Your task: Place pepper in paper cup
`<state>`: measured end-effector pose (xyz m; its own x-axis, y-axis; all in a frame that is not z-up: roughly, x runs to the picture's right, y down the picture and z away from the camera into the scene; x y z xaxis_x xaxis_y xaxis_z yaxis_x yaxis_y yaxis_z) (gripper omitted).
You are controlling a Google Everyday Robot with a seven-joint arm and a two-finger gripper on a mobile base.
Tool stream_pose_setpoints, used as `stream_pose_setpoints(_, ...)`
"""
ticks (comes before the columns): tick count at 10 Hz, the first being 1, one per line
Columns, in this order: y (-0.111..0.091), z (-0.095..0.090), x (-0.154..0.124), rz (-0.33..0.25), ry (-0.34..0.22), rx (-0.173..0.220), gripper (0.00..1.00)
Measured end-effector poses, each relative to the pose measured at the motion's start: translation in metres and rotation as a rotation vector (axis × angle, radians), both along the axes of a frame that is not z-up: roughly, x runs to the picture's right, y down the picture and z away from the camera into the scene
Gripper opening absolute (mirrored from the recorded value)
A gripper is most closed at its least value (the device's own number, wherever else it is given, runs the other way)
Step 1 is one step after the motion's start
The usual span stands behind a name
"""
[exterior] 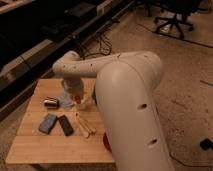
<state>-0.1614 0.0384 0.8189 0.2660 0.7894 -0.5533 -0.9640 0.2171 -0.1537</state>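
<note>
My white arm (125,100) reaches over the wooden table (55,147) from the right. My gripper (74,93) hangs low over the table's far middle. A small red thing (78,98), probably the pepper, sits right under or at the gripper. A pale cup-like thing (83,105) stands just below the red thing, and I cannot tell whether it is the paper cup. A green thing (94,95) shows at the arm's edge, partly hidden.
A metal can (50,103) lies on its side at the left next to a bluish clear wrapper (65,101). A blue sponge (47,123), a black bar (65,125) and pale wooden sticks (85,125) lie nearer. Something red (106,142) peeks out beside the arm. Office chairs (172,20) stand behind.
</note>
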Motion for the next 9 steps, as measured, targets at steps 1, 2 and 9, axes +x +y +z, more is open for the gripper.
stream_pose_setpoints(1,-0.003,0.001,0.002,-0.001,0.007,0.010,0.75)
stream_pose_setpoints(2,-0.005,0.003,0.004,-0.001,0.014,0.018,0.80)
stream_pose_setpoints(9,-0.010,0.008,0.009,-0.011,0.022,0.044,0.80)
